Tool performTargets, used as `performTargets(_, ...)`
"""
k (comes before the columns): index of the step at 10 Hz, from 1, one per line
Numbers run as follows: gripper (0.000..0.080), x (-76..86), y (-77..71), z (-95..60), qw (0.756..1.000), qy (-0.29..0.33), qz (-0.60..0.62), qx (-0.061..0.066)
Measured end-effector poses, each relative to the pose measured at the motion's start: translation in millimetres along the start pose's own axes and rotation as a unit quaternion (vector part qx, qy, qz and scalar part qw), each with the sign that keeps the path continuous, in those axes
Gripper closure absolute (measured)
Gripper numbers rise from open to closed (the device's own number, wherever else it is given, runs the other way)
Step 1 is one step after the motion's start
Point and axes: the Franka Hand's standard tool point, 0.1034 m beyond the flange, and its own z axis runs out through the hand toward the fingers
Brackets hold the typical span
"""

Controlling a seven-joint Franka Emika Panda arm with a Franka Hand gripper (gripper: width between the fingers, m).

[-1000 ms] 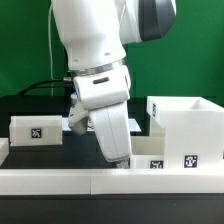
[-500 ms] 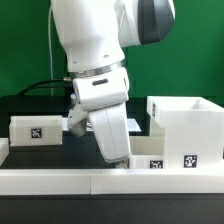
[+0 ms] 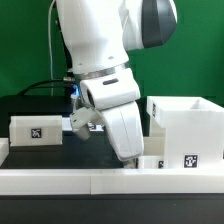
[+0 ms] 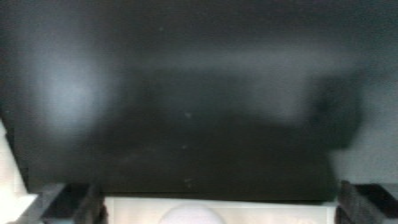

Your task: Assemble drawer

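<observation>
tool spread wide over black table, near open-topped housing, its inside hidden

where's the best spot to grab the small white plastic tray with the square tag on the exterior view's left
Likely a thin upper wall of the small white plastic tray, coming from straight above with one finger inside and one outside. It sits upright with nothing over it, and the long low white border rail in front would block a low approach.
</observation>
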Motion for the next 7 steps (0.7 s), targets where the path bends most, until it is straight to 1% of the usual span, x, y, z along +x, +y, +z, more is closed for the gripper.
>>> performTargets(2, 0.0150, -0.2, -0.3, 0.4, 1.000, 0.000, 0.001, 0.000)
performTargets(3, 0.0150, 4.7, 0.0, 1.7, 1.000, 0.001, 0.008, -0.001)
performTargets(5, 0.0150, 23.1, 1.6, 5.4, 1.000, 0.003, 0.006, 0.002)
performTargets(6, 0.0150, 29.7, 3.0, 6.4, 1.000, 0.001, 0.011, 0.001)
performTargets(7, 0.0150, 32.9, 4.3, 6.5, 1.000, 0.001, 0.017, 0.000)
